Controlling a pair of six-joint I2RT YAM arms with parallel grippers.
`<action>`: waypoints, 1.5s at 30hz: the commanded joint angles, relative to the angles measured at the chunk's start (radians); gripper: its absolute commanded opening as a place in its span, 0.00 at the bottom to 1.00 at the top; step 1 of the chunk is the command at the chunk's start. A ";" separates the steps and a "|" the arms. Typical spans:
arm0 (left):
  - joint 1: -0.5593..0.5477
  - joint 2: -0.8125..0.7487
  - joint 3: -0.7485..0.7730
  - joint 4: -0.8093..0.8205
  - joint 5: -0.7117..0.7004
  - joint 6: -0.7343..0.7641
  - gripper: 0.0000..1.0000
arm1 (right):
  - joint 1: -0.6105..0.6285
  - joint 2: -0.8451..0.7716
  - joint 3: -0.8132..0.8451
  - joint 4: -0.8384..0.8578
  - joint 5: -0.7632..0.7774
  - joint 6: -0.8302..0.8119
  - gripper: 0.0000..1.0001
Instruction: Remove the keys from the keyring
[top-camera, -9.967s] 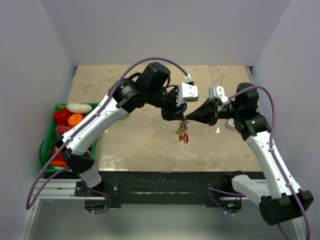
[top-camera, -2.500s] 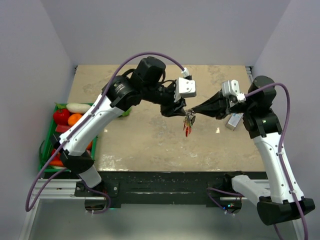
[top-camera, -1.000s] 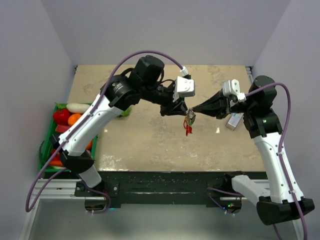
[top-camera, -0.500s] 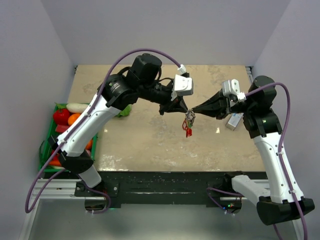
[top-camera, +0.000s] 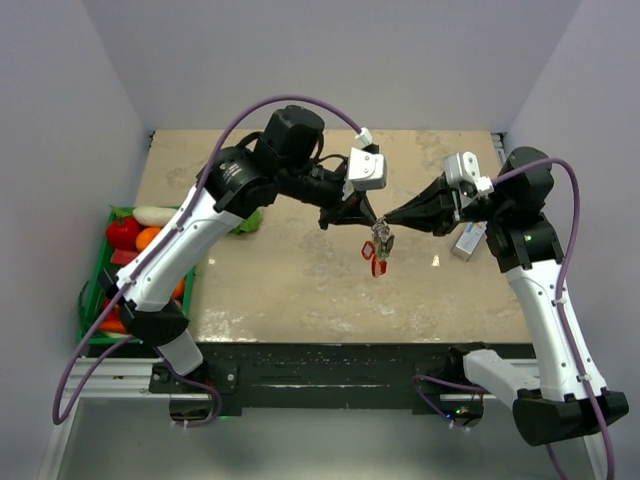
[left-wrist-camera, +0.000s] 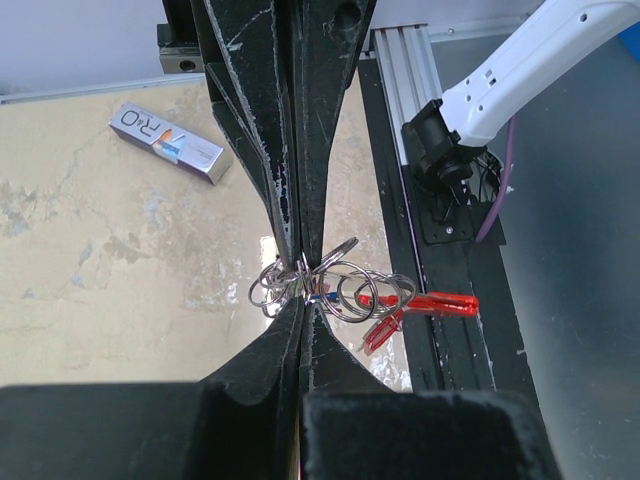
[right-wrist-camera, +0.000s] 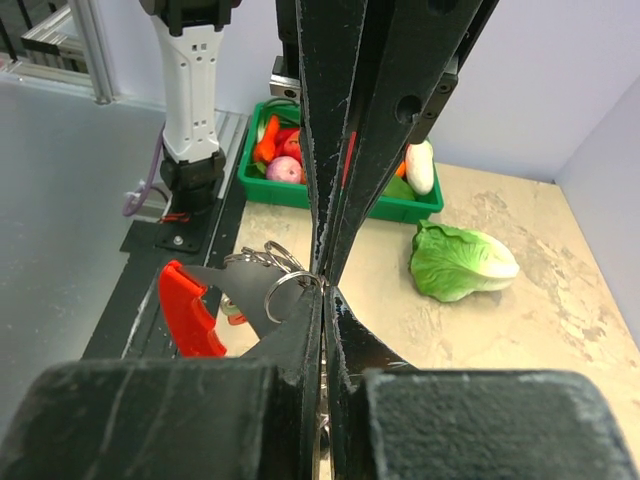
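Observation:
The keyring (top-camera: 381, 238), a tangle of thin silvery rings (left-wrist-camera: 345, 290), hangs above the table between my two grippers, which meet tip to tip. My left gripper (top-camera: 371, 222) is shut on the rings; in its wrist view its tips (left-wrist-camera: 303, 300) pinch them from below. From the other side my right gripper (top-camera: 388, 221) is shut on a ring (right-wrist-camera: 285, 293) at its tips (right-wrist-camera: 322, 287). The keys dangle beneath, with red plastic heads (top-camera: 377, 263) (left-wrist-camera: 432, 303). One red-headed key (right-wrist-camera: 188, 310) with a grey blade lies beside my right fingers. Other key colours are barely visible.
A white-and-blue box (top-camera: 467, 241) (left-wrist-camera: 167, 143) lies on the table at the right. A lettuce (right-wrist-camera: 462, 262) lies left of centre, partly hidden under my left arm. A green bin (top-camera: 98, 290) of vegetables sits at the table's left edge.
My left gripper has closed on the rings in the last second. The hanging bunch has shifted slightly to the right with both tips. The right gripper has stayed shut.

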 joint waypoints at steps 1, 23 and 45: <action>-0.016 0.040 0.041 0.013 0.062 -0.015 0.00 | 0.009 0.004 0.061 0.068 0.007 0.011 0.00; -0.056 0.077 0.077 0.033 0.022 -0.032 0.00 | 0.023 -0.010 -0.007 -0.008 -0.033 -0.075 0.00; -0.059 0.064 0.037 0.030 0.011 -0.030 0.20 | 0.022 0.004 0.120 -0.326 -0.105 -0.402 0.00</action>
